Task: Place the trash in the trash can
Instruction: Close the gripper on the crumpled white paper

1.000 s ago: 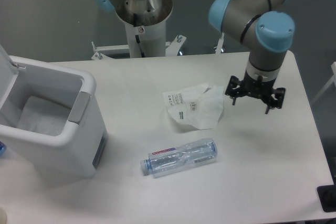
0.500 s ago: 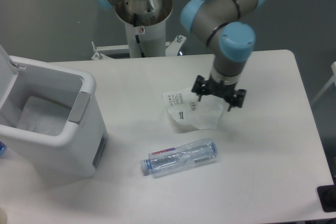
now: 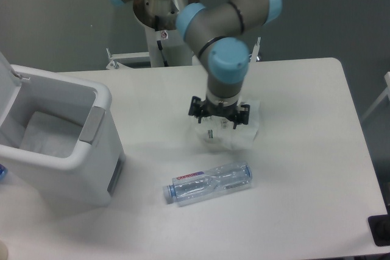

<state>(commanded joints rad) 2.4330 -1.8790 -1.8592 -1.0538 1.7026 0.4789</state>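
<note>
Nearest the camera, the crushed clear bottle (image 3: pixel 209 183) lies on its side on the white table (image 3: pixel 304 211), its pale cap pointing left and its red-white label near that end. It is well apart from the gripper and touches nothing else.

To the left stands the trash can (image 3: pixel 61 150), a boxy white bin with a grey panel on the side facing the bottle. Its lid (image 3: pixel 5 86) is swung up at the far left edge of the picture, and the white liner (image 3: pixel 46 133) shows inside the open top (nothing else can be made out in there).

Further back, around the middle of the table, the crumpled white wrapper (image 3: pixel 241 135) sits mostly hidden beneath the gripper (image 3: pixel 219 120); only its lower and right edges show. The gripper hangs straight down over it, its black body clear above the paper. The fingers point downward toward the wrapper, and they are spread open.

Above, the wrist with its blue cap (image 3: pixel 228 59) stands vertical over the gripper, and the grey forearm bends back and up toward the arm's base column (image 3: pixel 166 22) at the far table edge.
</note>
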